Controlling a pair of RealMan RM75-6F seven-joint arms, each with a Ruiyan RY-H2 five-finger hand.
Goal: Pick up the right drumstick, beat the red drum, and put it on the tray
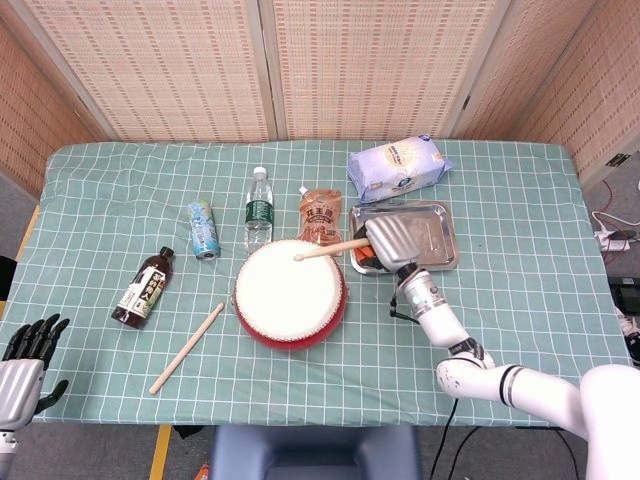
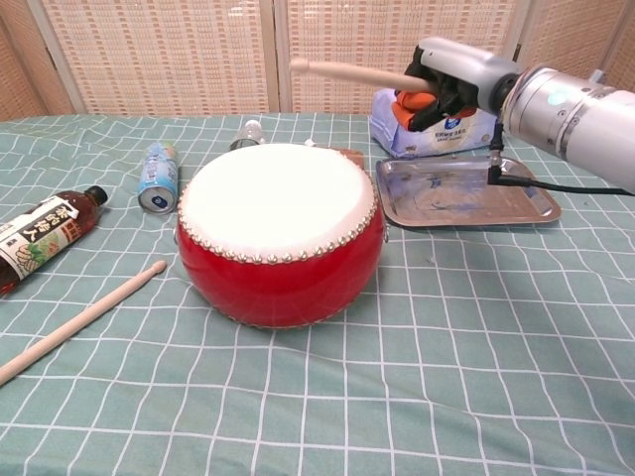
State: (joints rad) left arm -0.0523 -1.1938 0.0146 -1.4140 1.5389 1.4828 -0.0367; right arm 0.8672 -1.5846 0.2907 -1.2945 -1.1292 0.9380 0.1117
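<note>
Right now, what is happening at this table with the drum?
The robot's right hand holds a drumstick, raised above the red drum and not touching the white skin. The metal tray beside the drum is bare, so the stick is not put away yet. A second drumstick lies on the cloth left of the drum. The left hand rests at the table's edge, holding nothing.

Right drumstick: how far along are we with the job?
Pickup looks done: the right hand grips the right drumstick. Beating is in hand; the stick is raised clear above the red drum. Left: lay the stick on the tray, which holds nothing yet. The left hand rests idle.
</note>
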